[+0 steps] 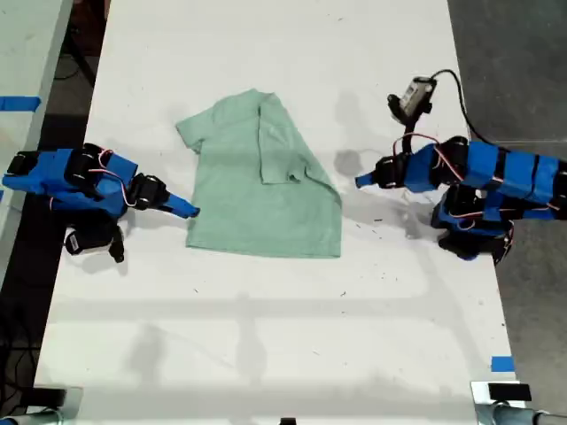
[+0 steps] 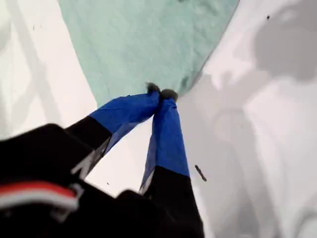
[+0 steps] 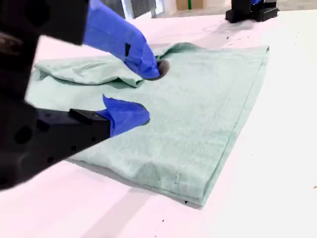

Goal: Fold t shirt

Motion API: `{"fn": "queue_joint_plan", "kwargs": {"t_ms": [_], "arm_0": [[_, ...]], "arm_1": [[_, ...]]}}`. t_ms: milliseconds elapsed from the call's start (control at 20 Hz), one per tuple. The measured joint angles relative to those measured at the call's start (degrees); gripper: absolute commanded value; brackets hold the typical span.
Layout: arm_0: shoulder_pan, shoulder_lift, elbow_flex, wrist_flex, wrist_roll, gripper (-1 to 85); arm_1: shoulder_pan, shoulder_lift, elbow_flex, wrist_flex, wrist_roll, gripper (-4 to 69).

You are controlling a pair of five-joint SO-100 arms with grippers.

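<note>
Now, arms: two blue SO-100 arms on one white table (image 1: 266, 354), one at each of the exterior view's sides, each with a single gripper.
Shirts: one t shirt (image 1: 266, 212), pale mint green, lying flat between the two grippers. One sleeve side is folded over onto the body, and the other short sleeve is spread out.
My first gripper (image 1: 361, 181): the one on the exterior view's right, with its tips clenched together. In the first wrist view (image 2: 161, 94) the tips meet right at a corner of the t shirt (image 2: 148, 39). No fabric is caught between them.
T shirt from my first gripper: straight ahead of the tips, with its near edge just beside them.
My second gripper (image 1: 188, 211): the one on the exterior view's left, released, with its two jaws spread well apart in the second wrist view (image 3: 147, 91).
T shirt from my second gripper: spread out in front of and beneath the jaws (image 3: 198, 114). The upper jaw's tip is near the folded-over part, and the hem corner is close below.
Blue tape marks: two, one (image 1: 18, 104) behind my second gripper's arm and one (image 1: 502, 363) off to the side of my first gripper's arm.
</note>
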Motion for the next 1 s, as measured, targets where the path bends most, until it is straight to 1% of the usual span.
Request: {"fn": "queue_joint_plan", "kwargs": {"t_ms": [50, 150, 200, 300, 400, 1000], "arm_0": [[0.0, 0.0, 0.0, 0.0, 0.0, 11.1], [0.0, 0.0, 0.0, 0.0, 0.0, 11.1], [0.0, 0.0, 0.0, 0.0, 0.0, 11.1], [0.0, 0.0, 0.0, 0.0, 0.0, 11.1], [0.0, 0.0, 0.0, 0.0, 0.0, 11.1], [0.0, 0.0, 0.0, 0.0, 0.0, 11.1]], "arm_1": [[0.2, 9.6, 7.9, 0.7, 0.8, 0.8], [0.6, 27.2, 20.3, 4.3, 1.8, 0.8], [0.1, 30.2, 23.2, 4.9, 2.9, 0.8], [-1.0, 32.6, 24.5, 4.7, 5.0, 0.8], [0.2, 33.2, 24.7, 5.4, 6.1, 0.8], [1.4, 33.3, 24.7, 6.2, 7.0, 0.8]]}}
